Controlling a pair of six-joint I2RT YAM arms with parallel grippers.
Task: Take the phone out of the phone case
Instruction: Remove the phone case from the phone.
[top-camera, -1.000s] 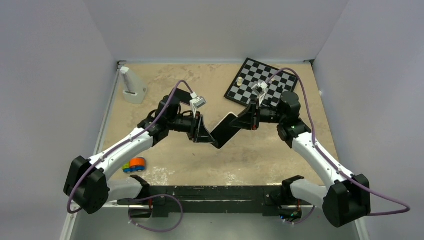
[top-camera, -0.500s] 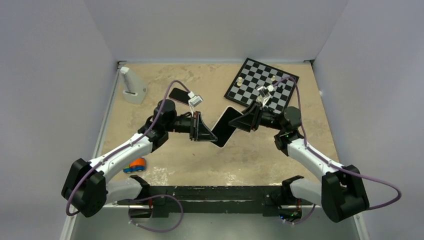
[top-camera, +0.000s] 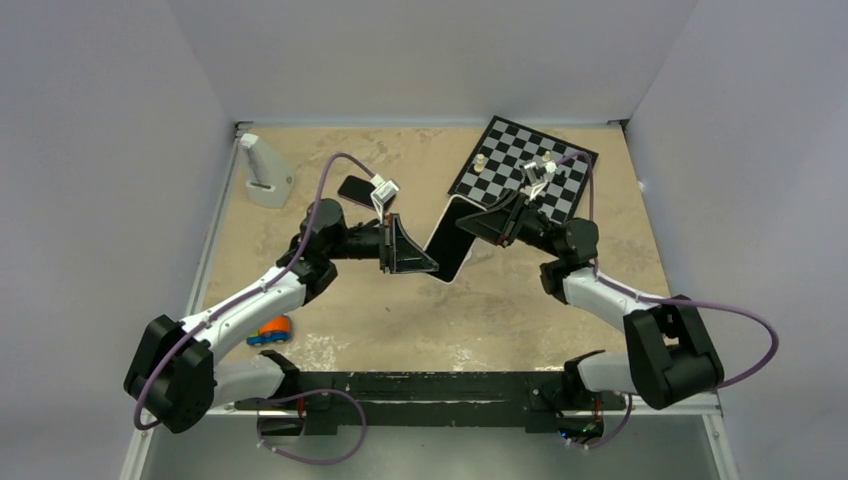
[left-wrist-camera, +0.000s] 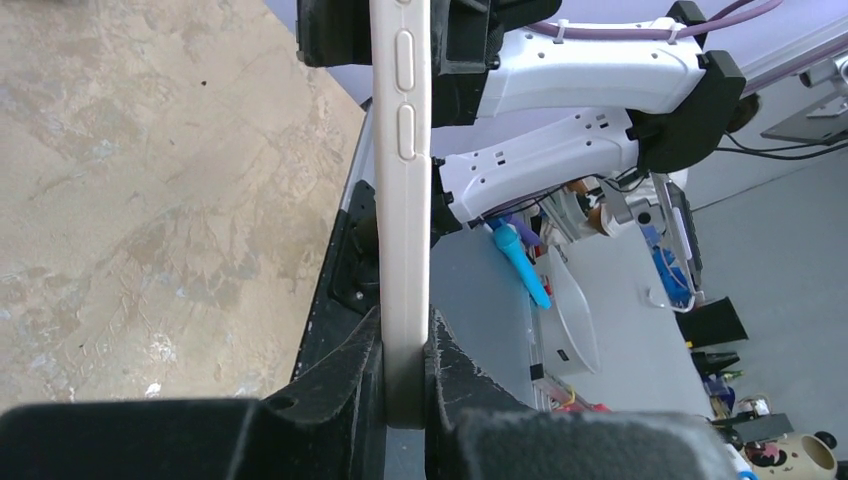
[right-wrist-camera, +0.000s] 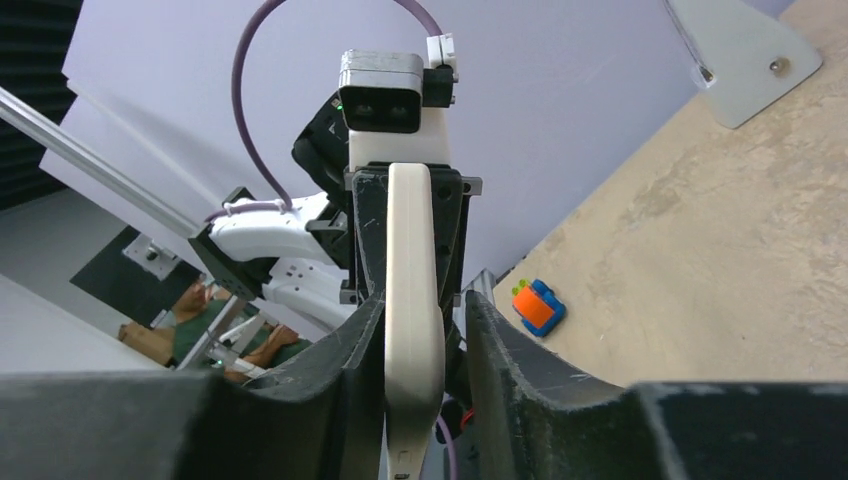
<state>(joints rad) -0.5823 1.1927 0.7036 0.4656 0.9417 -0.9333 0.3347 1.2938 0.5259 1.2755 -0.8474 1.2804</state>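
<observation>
The phone (top-camera: 447, 246), black-faced, sits in the whitish phone case (top-camera: 453, 201) and hangs in the air over the middle of the table between both arms. My left gripper (top-camera: 430, 262) is shut on the case's lower end. In the left wrist view the case's pale edge with its side buttons (left-wrist-camera: 404, 150) is pinched between the left gripper's (left-wrist-camera: 404, 335) black fingers. My right gripper (top-camera: 472, 224) straddles the upper end. In the right wrist view the case edge (right-wrist-camera: 413, 260) lies between the right gripper's (right-wrist-camera: 422, 305) fingers, with a gap to one finger.
A chessboard (top-camera: 520, 170) with a few pieces lies at the back right. A white stand (top-camera: 262, 172) is at the back left. Another dark phone (top-camera: 355, 188) lies flat behind my left arm. An orange and blue toy (top-camera: 270, 330) rests near the left base.
My left gripper has closed on the case's lower end and my right gripper has loosened its grip. The phone has swung more lengthwise toward the back; the right gripper moved slightly back and up.
</observation>
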